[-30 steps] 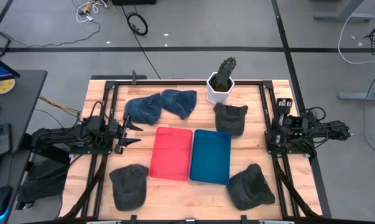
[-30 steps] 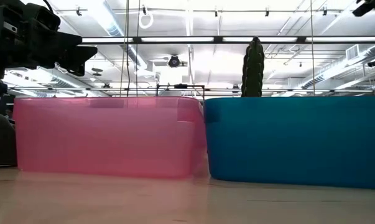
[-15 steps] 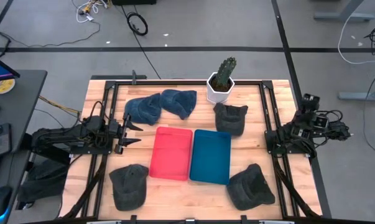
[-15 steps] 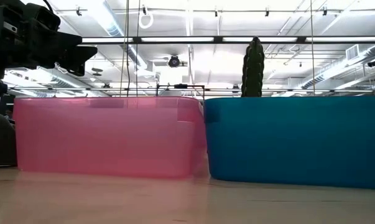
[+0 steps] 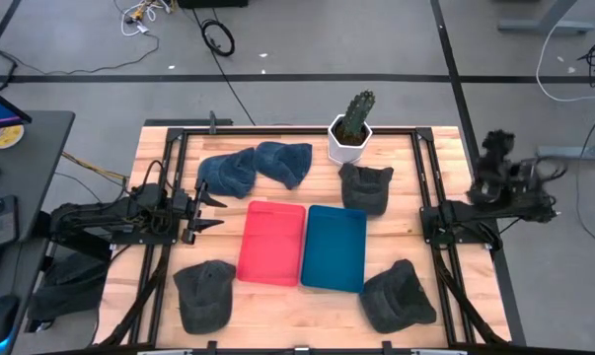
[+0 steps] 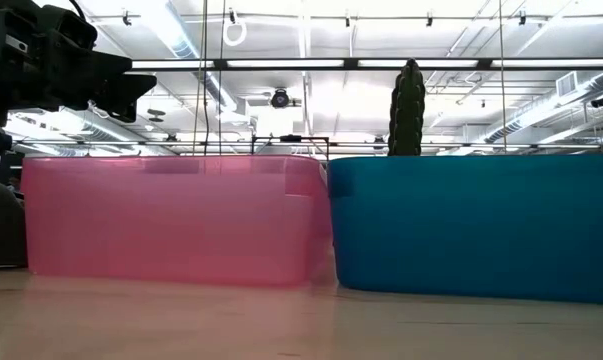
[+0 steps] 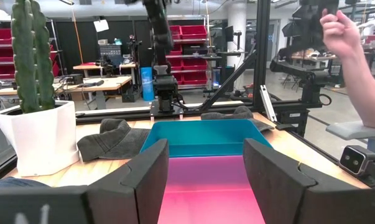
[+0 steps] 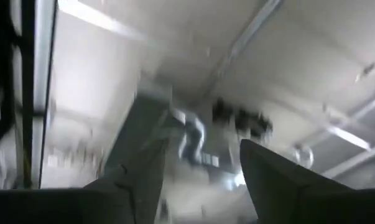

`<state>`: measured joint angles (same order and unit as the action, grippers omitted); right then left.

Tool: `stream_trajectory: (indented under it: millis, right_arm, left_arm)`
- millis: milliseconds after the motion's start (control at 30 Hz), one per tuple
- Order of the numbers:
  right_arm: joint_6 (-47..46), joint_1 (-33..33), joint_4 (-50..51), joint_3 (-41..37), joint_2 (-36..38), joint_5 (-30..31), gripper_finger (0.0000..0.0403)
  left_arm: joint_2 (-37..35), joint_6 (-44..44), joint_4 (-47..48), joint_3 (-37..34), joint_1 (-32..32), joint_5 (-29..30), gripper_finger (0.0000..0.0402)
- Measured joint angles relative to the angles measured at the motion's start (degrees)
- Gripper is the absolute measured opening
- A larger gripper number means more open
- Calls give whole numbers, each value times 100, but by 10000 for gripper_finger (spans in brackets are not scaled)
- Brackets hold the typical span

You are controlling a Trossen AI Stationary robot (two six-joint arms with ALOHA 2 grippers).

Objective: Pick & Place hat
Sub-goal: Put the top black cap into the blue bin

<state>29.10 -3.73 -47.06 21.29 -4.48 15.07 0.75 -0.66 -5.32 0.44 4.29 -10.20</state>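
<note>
"So, any hat binned?"
"Seemingly none: red plastic bin (image 5: 272,243) and blue plastic bin (image 5: 334,248) look empty; dark grey cap (image 5: 204,294) lies near the bench's front-left corner. Left gripper (image 5: 209,211) spread, empty; right gripper (image 8: 196,180) spread, skyward."

Left tool (image 7: 206,180) fingers apart over pink bin (image 7: 206,186); blue bin (image 7: 203,135) ahead, grey hat (image 7: 109,140) and potted cactus (image 7: 35,118) beside; person's hand (image 7: 342,31) raised beyond

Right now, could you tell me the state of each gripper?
Left gripper: open, holding nothing.
Right gripper: open, holding nothing, pointed at the ceiling.
</note>
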Motion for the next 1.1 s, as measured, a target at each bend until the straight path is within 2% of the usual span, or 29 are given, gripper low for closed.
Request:
stream_trajectory:
  millis: [133, 200, 267, 433, 633, 800, 900, 1033, 1100]
  right_arm:
    - [-699, 0, 4195, 2042, -467, 595, 212]
    - [-961, -2, 5532, 2791, -825, 591, 212]
    - [-1207, -2, 6155, 3290, -1105, 523, 212]
    - [-1641, -2, 6165, 3796, -1548, 448, 212]
    - [-1693, -2, 6092, 3727, -1728, 450, 212]
    - [-1358, -2, 5746, 3630, -1926, 485, 212]
    - [-1363, -2, 5908, 3705, -2185, 1250, 212]
    - [-1428, 0, 6034, 3915, -2632, 3118, 212]
    - [-1448, 0, 6187, 4023, -2869, 3822, 212]
  left_arm:
    - [-2, -1, 0, -1, -2, 0, 211]
    - [-2, -1, 1, 0, -2, 0, 211]
    - [-2, 1, 0, 1, -2, 0, 211]
    - [-2, 1, 0, 0, -2, 0, 211]
    - [-1, 0, 0, 0, 0, 0, 211]
    - [-2, 1, 0, -1, -2, 0, 211]
    - [-2, 1, 0, -1, -2, 0, 211]
    - [-2, 1, 0, 0, -2, 0, 211]
    - [-2, 1, 0, -1, 0, 2, 211]
